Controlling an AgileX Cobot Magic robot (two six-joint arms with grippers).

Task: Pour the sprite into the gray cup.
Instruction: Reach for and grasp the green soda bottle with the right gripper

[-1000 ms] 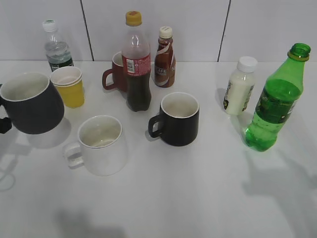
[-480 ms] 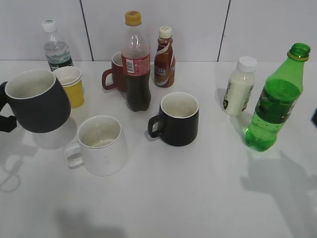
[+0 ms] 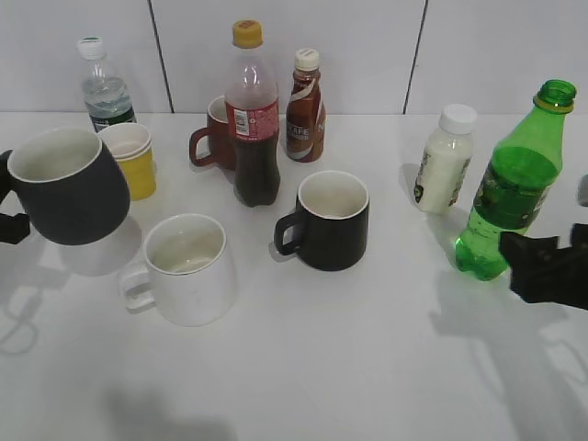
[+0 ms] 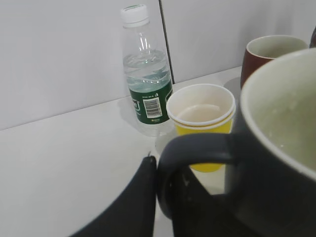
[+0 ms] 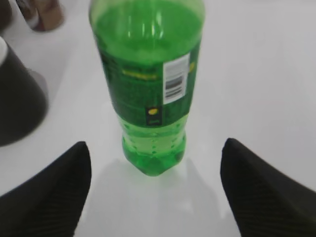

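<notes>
The sprite (image 3: 511, 188), a green uncapped bottle, stands upright at the right of the table; it fills the right wrist view (image 5: 150, 94). My right gripper (image 3: 551, 266) is open, just in front of the bottle's base, its two fingers (image 5: 155, 192) wide apart and not touching it. The gray cup (image 3: 69, 188) hangs above the table at the far left, tilted. My left gripper (image 3: 11, 225) is shut on its loop handle (image 4: 192, 158). The cup's whitish inside (image 4: 286, 113) looks empty.
A white mug (image 3: 188, 268) and a glossy black mug (image 3: 331, 220) stand mid-table. Behind are a cola bottle (image 3: 254, 115), a brown mug (image 3: 216, 136), a coffee bottle (image 3: 305, 106), a yellow paper cup (image 3: 129, 158) and a water bottle (image 3: 103, 84). A white milk bottle (image 3: 443, 158) stands left of the sprite.
My right gripper has come into view from the right edge and now sits close in front of the sprite. The gray cup has risen and shifted slightly right in my left gripper.
</notes>
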